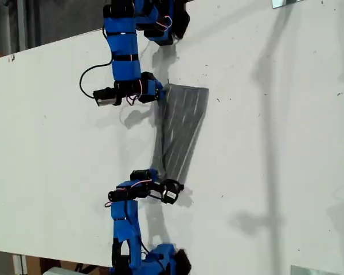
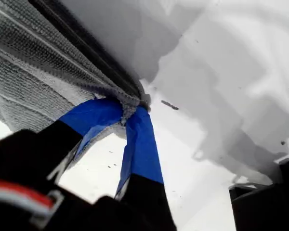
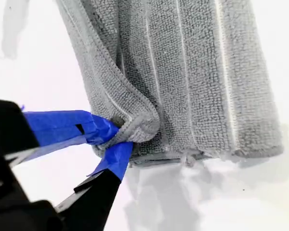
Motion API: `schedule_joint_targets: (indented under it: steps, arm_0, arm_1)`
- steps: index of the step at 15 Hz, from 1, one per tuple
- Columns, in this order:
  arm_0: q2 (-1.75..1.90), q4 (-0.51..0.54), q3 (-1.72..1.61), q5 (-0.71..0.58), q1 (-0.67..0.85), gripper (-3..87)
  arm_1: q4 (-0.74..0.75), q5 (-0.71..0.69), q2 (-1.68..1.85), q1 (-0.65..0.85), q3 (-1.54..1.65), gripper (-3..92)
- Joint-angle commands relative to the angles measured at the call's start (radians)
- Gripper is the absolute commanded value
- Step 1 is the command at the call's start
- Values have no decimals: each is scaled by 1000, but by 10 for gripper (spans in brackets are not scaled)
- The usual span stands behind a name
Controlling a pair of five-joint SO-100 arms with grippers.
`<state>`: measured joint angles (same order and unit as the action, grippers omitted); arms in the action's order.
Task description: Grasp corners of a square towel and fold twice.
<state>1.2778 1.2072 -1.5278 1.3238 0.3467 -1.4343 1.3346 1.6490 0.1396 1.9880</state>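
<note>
- The towel (image 1: 182,129) is lying partly folded on the white table (image 1: 275,143), a narrow grey striped band stretched between the two blue arms in the exterior view — wider toward the upper arm, tapering toward the lower one.
- My first gripper (image 2: 126,111) is pinching a bunched corner (image 2: 130,102) of the towel; its blue-taped fingertips (image 2: 94,115) are meeting on the fabric, and the cloth is hanging clear of the table here.
- My second gripper (image 3: 114,139) is likewise pinching a rolled corner (image 3: 139,126), its taped fingertips (image 3: 62,124) pressed together on the hem.
- In the second wrist view the towel is showing layered edges with pale stripes running along its length.
- I cannot tell from the wrist views which arm in the exterior view is which — the two grips look too alike.
</note>
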Motion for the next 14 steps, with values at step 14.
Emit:
schedule_joint_targets:
  steps: [14]
  arm_0:
    - [199,258,-29,-265,25,-3]
  arm_1:
    - [-163,43,-28,-318,-218,-1]
